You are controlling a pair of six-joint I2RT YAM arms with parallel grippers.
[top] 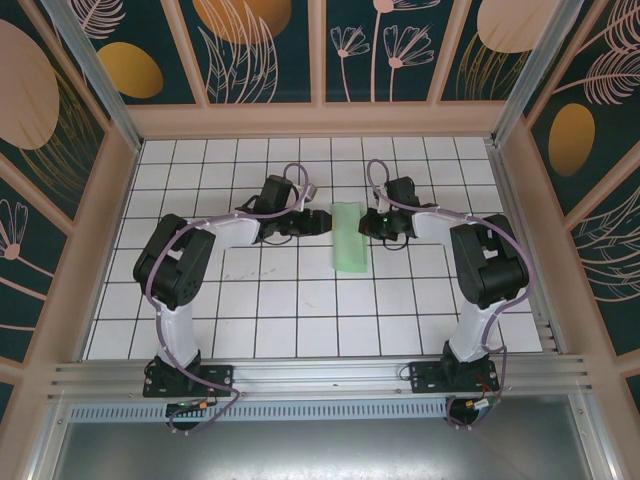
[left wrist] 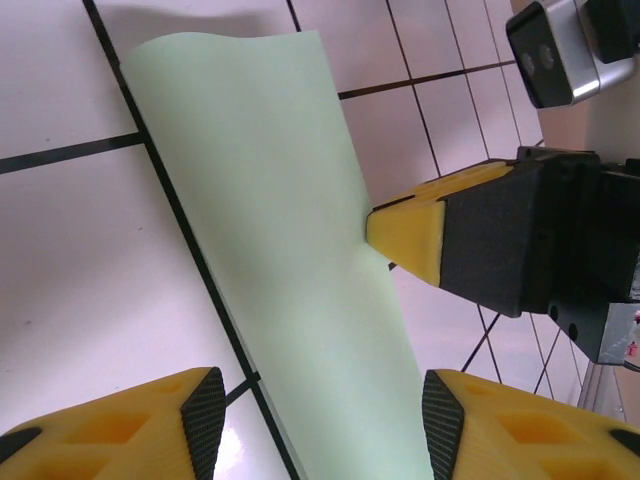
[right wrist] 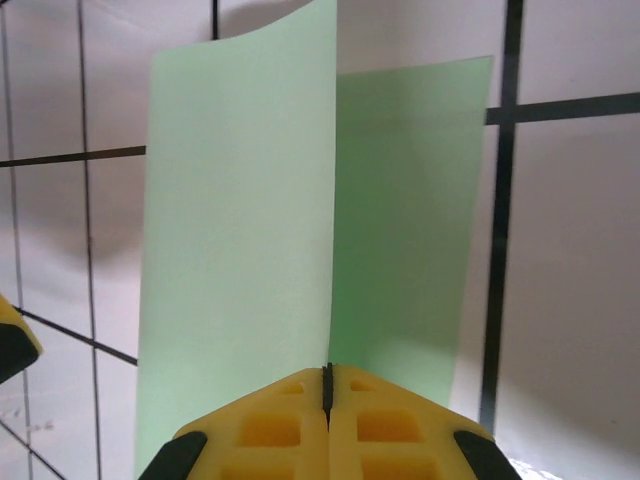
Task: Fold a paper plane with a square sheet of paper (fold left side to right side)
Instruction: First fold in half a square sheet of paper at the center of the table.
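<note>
The square sheet of paper [top: 350, 237] is pale green and lies doubled over as a narrow strip on the tiles between both arms. In the right wrist view its upper flap [right wrist: 240, 220] stands curled up off the lower layer [right wrist: 410, 230]. The flap's free edge runs straight into my right gripper [right wrist: 328, 375], which is shut on it. My left gripper [left wrist: 325, 405] is open, its pads on either side of the sheet [left wrist: 270, 220] with a gap at the left one only. The right gripper's yellow tip [left wrist: 375, 225] meets the sheet's edge opposite. Seen from above, the left gripper [top: 318, 222] and right gripper [top: 372, 222] flank the strip.
The white tiled table [top: 300, 320] has black grid lines and is boxed in by beige frame walls at the back and sides. An aluminium rail [top: 320, 378] carries both arm bases at the near edge. The right arm's wrist camera [left wrist: 550, 55] hangs close beyond the sheet.
</note>
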